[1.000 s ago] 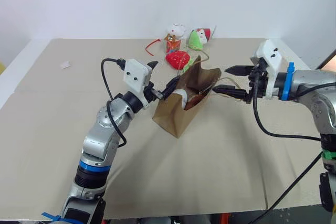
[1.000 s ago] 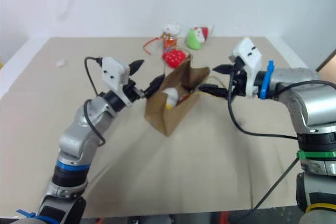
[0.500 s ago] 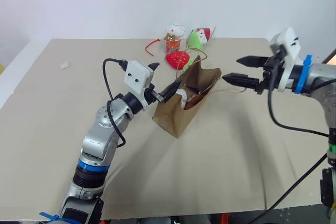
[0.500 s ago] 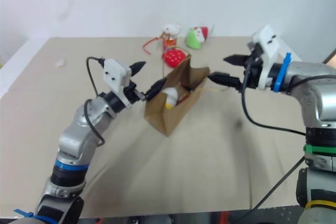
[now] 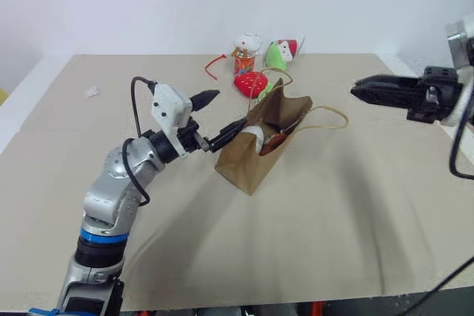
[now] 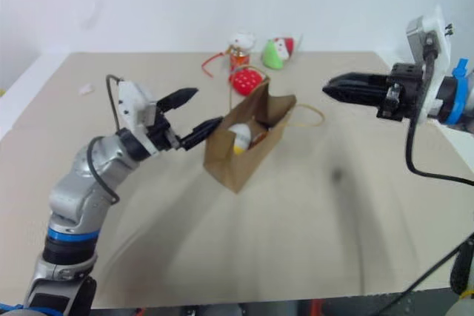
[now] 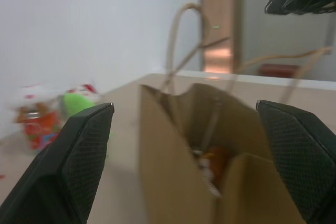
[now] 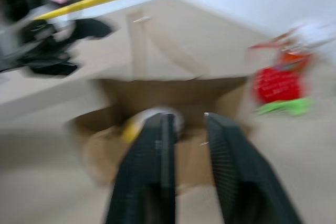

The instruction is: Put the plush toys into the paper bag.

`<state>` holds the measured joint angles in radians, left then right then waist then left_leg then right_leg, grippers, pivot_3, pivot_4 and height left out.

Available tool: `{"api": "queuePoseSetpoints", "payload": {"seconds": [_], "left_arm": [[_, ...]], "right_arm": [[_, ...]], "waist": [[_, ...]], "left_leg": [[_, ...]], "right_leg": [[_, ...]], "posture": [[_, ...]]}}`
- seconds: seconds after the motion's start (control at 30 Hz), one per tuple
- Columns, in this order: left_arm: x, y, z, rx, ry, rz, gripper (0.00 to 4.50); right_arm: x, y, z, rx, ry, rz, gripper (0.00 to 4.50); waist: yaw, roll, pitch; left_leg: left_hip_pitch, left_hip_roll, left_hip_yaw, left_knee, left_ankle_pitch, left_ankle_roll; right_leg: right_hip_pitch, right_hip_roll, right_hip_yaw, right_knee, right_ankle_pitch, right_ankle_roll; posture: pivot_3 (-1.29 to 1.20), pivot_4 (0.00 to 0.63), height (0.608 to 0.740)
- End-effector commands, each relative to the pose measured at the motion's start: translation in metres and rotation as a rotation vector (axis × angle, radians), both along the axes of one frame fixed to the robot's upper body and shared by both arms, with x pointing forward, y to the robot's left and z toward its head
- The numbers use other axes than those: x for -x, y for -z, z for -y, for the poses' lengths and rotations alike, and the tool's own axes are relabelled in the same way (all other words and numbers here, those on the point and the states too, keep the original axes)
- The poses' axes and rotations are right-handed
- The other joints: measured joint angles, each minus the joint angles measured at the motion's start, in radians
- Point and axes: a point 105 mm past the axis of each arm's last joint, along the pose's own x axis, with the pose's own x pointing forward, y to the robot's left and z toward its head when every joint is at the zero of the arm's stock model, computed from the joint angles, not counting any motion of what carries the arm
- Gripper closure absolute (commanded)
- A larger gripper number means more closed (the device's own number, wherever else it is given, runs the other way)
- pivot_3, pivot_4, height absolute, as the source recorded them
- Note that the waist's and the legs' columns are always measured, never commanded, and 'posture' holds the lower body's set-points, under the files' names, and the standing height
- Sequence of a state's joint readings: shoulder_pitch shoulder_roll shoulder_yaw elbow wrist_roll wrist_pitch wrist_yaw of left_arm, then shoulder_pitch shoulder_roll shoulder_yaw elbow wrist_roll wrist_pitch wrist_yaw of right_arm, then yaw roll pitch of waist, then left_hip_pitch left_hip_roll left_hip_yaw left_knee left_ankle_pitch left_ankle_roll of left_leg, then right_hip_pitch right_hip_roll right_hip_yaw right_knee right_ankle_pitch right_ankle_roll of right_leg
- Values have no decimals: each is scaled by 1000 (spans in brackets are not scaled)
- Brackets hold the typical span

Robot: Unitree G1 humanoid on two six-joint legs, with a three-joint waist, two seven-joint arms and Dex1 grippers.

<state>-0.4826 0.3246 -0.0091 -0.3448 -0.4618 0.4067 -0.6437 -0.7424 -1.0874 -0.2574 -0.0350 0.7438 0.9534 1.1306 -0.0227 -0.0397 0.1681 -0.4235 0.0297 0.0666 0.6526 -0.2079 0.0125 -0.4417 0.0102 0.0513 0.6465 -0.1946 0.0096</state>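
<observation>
The brown paper bag (image 5: pixel 255 157) stands open in the middle of the table. Inside it lies a yellow-and-white plush toy (image 5: pixel 254 133), with a brown plush toy (image 5: pixel 276 139) beside it, mostly hidden by the bag wall. One cord handle (image 5: pixel 329 115) sticks out above the table to the bag's right. My left gripper (image 5: pixel 229 108) is open just left of the bag's rim, its lower finger close to the rim. My right gripper (image 5: pixel 357 91) hovers well right of the bag, pointing at it, shut and holding nothing.
Behind the bag lie a red strawberry plush (image 5: pixel 250 82), a green plush (image 5: pixel 278 53), a white-and-orange toy (image 5: pixel 246 49) and a red cord (image 5: pixel 213 66). A small white scrap (image 5: pixel 92 92) sits far left. Open tabletop lies in front of the bag.
My right gripper pulled up and away to the right from the bag mouth and closed. The cord handle still sticks out above the table. My left gripper drew back slightly to the left, still open.
</observation>
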Motion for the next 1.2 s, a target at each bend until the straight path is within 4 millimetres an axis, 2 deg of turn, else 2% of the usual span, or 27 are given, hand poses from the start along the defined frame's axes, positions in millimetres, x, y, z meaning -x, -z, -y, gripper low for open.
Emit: {"api": "queuePoseSetpoints", "payload": {"seconds": [0.03, 0.13, 0.2, 0.27, 0.47, 0.67, 0.93, 1.2], "left_arm": [[27, -8, -9, -23, 119, 21, 0], [35, 0, -7, -78, 158, 9, 0], [39, 6, -5, -112, 174, 1, 0], [40, 12, -5, -138, 171, -4, 0], [34, 21, -8, -166, 109, -6, 0], [34, 28, -4, -157, 87, -29, 0], [26, 31, 2, -121, 63, -78, 0], [14, 35, 17, -127, 19, -100, 0]], "right_arm": [[47, 17, -45, 65, -278, -138, 4449], [51, 32, -63, 71, -339, -165, 4449], [49, 50, -74, 97, -362, -189, 4449], [44, 68, -87, 112, -359, -197, 4449], [26, 101, -110, 118, -307, -129, 4449], [10, 102, -120, 79, -245, -40, 4449], [6, 102, -126, 70, -249, -11, 4449], [5, 103, -129, 79, -256, -2, 4449]], "waist": [[-1, 0, 0], [-4, 0, 0], [0, 0, 0], [-1, -2, -1], [0, -2, -1], [-1, -2, -1], [0, -2, -1], [0, -2, -1]], "left_leg": [[0, 1, 0, 0, 0, 0], [1, 2, 0, 0, -1, 0], [2, 2, -1, 0, -1, 0], [1, 1, 0, 2, 0, -1], [0, 1, 0, 2, 0, -1], [0, 1, 0, 2, 0, -1], [0, 1, 0, 2, 0, -1], [0, 1, -1, 2, 0, -1]], "right_leg": [[0, 0, 0, 0, 0, 0], [0, 1, -1, 1, -1, -1], [0, 1, -1, 1, -1, -1], [1, 0, -1, 1, -3, -4], [1, 0, -1, 1, -2, -4], [0, 0, -1, 1, -2, -4], [1, 0, -1, 1, -2, -4], [1, 0, -1, 1, -1, -2]], "posture": [[0, 150, 740], [0, 150, 740], [0, 150, 740], [0, 150, 740], [0, 150, 740], [0, 150, 740], [0, 150, 740], [0, 150, 740]]}}
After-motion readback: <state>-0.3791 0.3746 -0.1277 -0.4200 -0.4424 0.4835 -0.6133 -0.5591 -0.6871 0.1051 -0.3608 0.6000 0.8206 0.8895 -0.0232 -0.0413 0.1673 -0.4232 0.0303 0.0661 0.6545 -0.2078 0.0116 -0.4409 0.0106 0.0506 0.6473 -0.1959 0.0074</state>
